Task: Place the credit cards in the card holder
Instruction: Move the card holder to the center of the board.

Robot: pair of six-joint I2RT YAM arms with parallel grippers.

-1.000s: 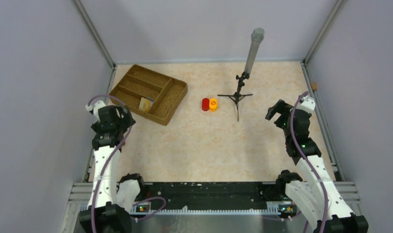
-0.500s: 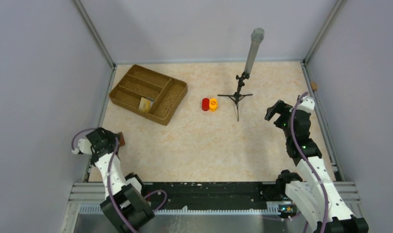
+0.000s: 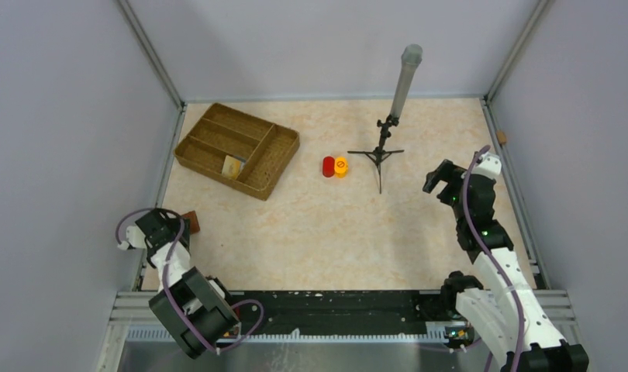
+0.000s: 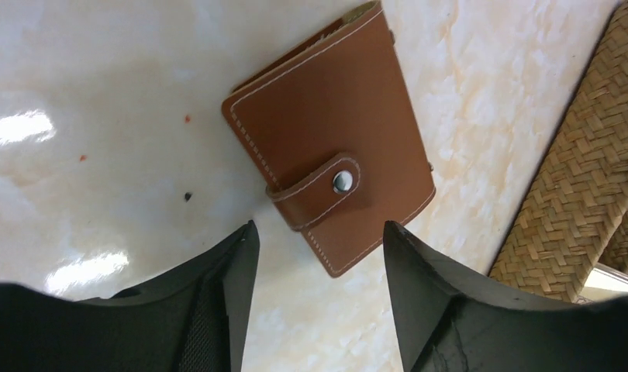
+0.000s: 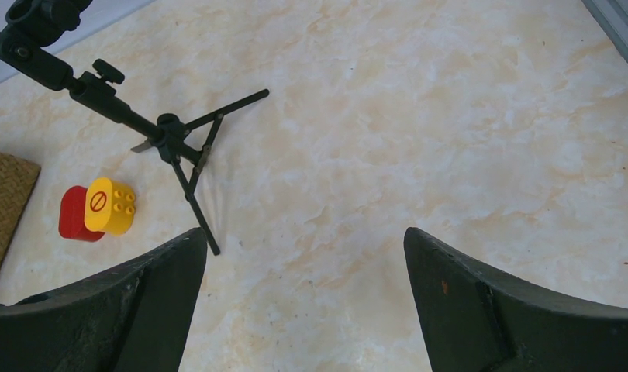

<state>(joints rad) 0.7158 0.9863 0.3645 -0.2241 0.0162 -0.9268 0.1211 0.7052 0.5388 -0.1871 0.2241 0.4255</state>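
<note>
The card holder [image 4: 330, 139] is a brown wallet, snapped shut, lying flat on the table just beyond my left gripper's tips. In the top view it [image 3: 191, 218] is a small brown patch at the near left. My left gripper [image 4: 319, 226] is open and empty, hovering low beside it, and it also shows in the top view [image 3: 175, 227]. A yellowish credit card [image 3: 232, 165] lies in a compartment of the wicker tray [image 3: 237, 149]. My right gripper [image 5: 303, 232] is open and empty above bare table at the right [image 3: 439, 180].
A corner of the wicker tray [image 4: 574, 186] lies right of the wallet. A red and a yellow block [image 3: 334, 167] sit mid-table, also in the right wrist view [image 5: 98, 209]. A black tripod with a grey tube [image 3: 384, 151] stands to the right of them. Walls enclose the table.
My left arm has swung back from beside the tray to the near left corner and lowered. The wallet now shows next to it. The right arm has not moved.
</note>
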